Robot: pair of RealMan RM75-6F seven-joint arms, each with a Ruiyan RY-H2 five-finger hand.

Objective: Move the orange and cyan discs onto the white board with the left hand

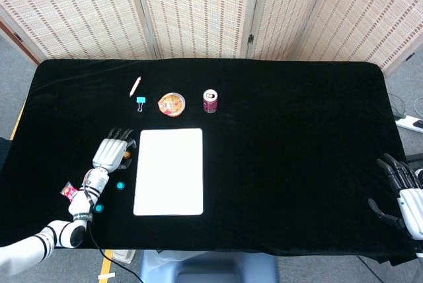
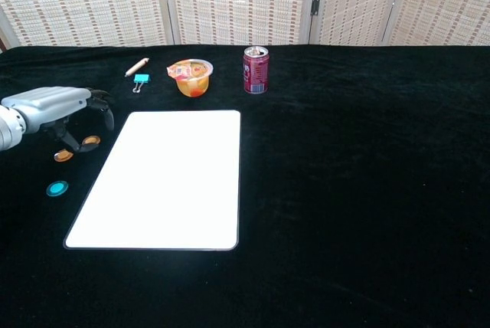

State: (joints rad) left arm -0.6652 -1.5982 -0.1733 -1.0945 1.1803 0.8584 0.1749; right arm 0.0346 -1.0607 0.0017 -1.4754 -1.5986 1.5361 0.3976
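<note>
- The right robot hand point(image 1: 404, 198) sits at the near right edge of the black surface point(image 1: 297, 137), fingers spread apart and holding nothing; it shows only in the head view.
- One cyan disc point(image 1: 98, 208) lies nearest on the left, close to the left forearm.
- A second cyan disc point(image 1: 120, 186) lies a little farther in, just left of the white board point(image 1: 169, 171); in the chest view this disc point(image 2: 57, 188) lies apart from the board's left edge.
- The white board point(image 2: 164, 178) lies flat on the surface with nothing on it.
- A small pink-and-red object point(image 1: 68, 191) lies on the surface left of the left forearm; what it is cannot be told.
- The left robot hand point(image 2: 57, 109) hangs palm-down over the two orange discs, fingers curled downward.
- One orange disc point(image 2: 63, 155) lies below the left robot hand's thumb; the other orange disc point(image 2: 91, 141) lies just beside a fingertip.
- I cannot tell whether any finger touches a disc or pinches one.
- In the head view the left robot hand point(image 1: 110, 153) covers most of the orange discs, just left of the board's far left corner.
- Farther back stand a blue binder clip point(image 1: 141, 103), a sealed fruit cup point(image 1: 172, 104) and a red drink can point(image 1: 210, 100) in a row.
- A small pencil-like stick point(image 1: 135, 85) lies farthest, beyond the clip.
</note>
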